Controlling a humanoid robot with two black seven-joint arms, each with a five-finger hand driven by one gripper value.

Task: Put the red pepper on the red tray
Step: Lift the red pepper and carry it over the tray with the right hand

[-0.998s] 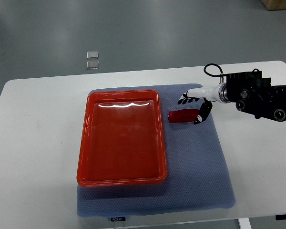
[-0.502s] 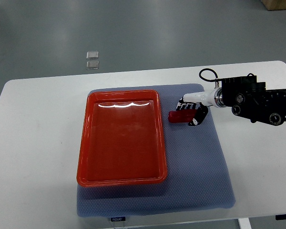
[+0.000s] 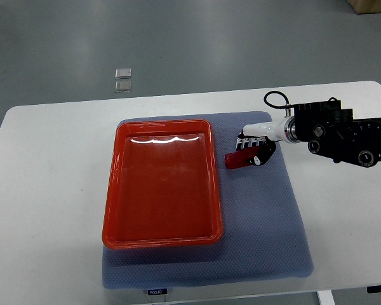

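While the right hand (image 3: 253,150) curls its fingers over the red pepper (image 3: 239,159) on the blue mat (image 3: 267,216), just right of the red tray (image 3: 162,238), the hold looks shallow. If only the pepper's right end is caught, it could swing or slip out during the lift and land short of the tray's right rim. The pepper is small, dark red, glossy, and lies roughly left to right.

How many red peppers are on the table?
1. The red pepper lies on the blue mat, just right of the red tray, under the robot's right hand. None seem hidden.
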